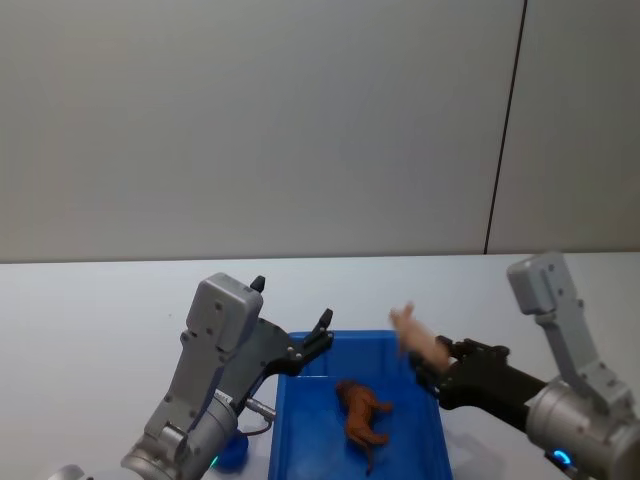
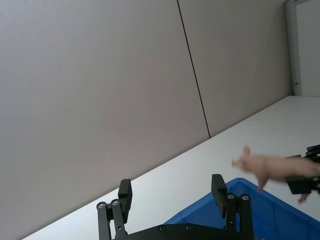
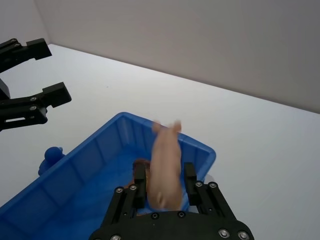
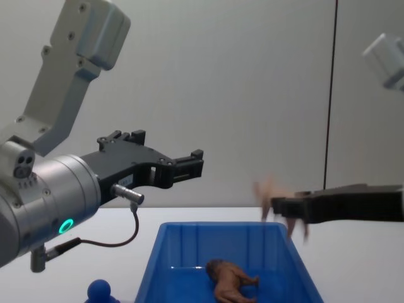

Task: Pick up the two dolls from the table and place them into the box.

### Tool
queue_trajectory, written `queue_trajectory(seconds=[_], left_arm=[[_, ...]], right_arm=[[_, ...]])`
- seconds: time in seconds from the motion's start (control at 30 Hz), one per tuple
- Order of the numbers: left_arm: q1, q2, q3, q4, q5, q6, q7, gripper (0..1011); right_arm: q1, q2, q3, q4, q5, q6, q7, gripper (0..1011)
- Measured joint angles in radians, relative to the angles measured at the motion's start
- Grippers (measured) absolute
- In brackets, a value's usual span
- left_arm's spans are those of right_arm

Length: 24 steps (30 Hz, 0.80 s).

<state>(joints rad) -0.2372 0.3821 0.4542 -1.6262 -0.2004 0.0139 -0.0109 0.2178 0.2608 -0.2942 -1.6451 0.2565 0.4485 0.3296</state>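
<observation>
A pale pink pig doll (image 1: pixel 413 334) hangs in the air over the far right corner of the blue box (image 1: pixel 292 415), with my right gripper (image 1: pixel 432 362) opening around its body. From the right wrist the pig (image 3: pixel 166 162) sits between the two black fingers (image 3: pixel 140 182), above the box (image 3: pixel 100 137). A reddish-brown maned doll (image 1: pixel 362 411) lies on its side on the box floor (image 4: pixel 230 281). My left gripper (image 1: pixel 295 305) hovers open and holding nothing above the box's far-left corner. The left wrist view shows the pig (image 2: pixel 270 167) beyond that open gripper (image 2: pixel 171 192).
A small blue round-topped object (image 1: pixel 232 452) stands on the white table (image 1: pixel 90 310) just left of the box (image 4: pixel 99 290). A grey wall with a dark vertical seam rises behind the table.
</observation>
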Motion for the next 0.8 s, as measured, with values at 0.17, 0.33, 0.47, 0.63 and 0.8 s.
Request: queue_trajectory(seconds=[0.17,0.33,0.47,0.63,0.8], left_arm=[[0.0,0.0,0.0,0.0,0.0,0.0,0.0,1002],[0.0,0.0,0.0,0.0,0.0,0.0,0.0,1002],[0.0,0.0,0.0,0.0,0.0,0.0,0.0,1001],[0.0,0.0,0.0,0.0,0.0,0.0,0.0,1002],[0.0,0.0,0.0,0.0,0.0,0.0,0.0,1002]], right_arm=[[0.027,-0.021,-0.013,0.042,-0.008,0.013,0.029,531],[0.041,-0.03,-0.02,0.066,-0.013,0.014,0.044,710],[0.044,-0.03,-0.02,0.073,-0.017,0.009,0.048,819],[0.036,-0.013,-0.01,0.068,-0.018,-0.005,0.044,962],[0.007,0.024,0.012,0.043,-0.008,-0.023,0.027,1001]])
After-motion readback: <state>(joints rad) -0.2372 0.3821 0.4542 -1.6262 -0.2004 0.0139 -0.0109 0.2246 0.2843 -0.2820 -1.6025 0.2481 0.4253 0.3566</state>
